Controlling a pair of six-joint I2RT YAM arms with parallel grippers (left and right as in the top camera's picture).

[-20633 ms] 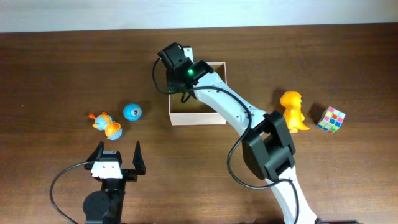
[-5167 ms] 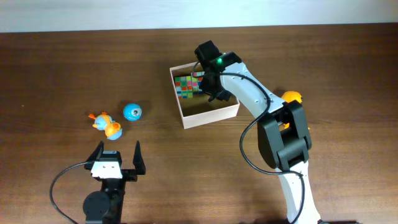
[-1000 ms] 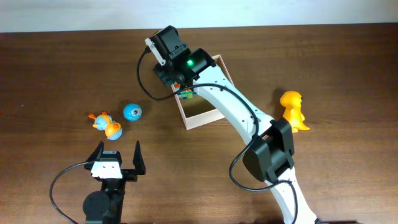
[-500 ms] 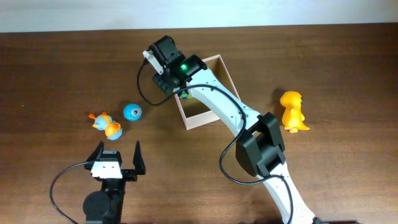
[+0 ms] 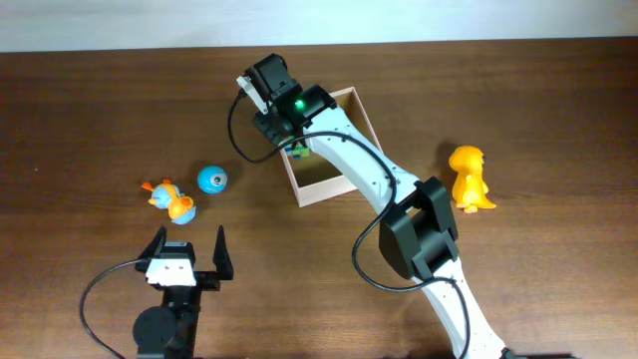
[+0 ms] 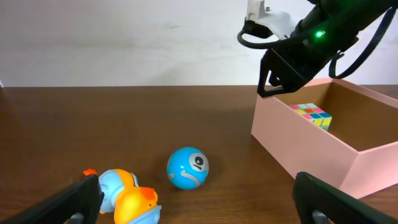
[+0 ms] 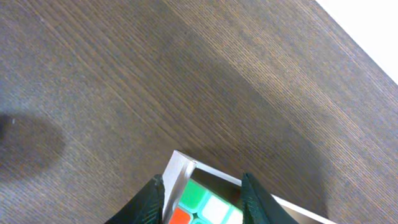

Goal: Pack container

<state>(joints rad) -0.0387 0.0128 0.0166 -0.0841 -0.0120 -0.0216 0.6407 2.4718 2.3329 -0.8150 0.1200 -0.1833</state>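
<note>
Soft, even light is falling from above on the dark table (image 5: 80, 100), giving no glare. In the right wrist view a faint shadow (image 7: 28, 143) is darkening the wood, and the right gripper (image 7: 204, 200) is showing blurred at the bottom edge.

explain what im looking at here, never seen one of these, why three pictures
Two robot arms at a wooden table. One picture looks down from above; the other two come from cameras on the wrists. The right gripper hangs open over a corner of the container, a small box with a coloured cube inside. The left gripper rests open and empty. Loose on the table: a blue ball, an orange and blue duck toy and a yellow toy figure.
</note>
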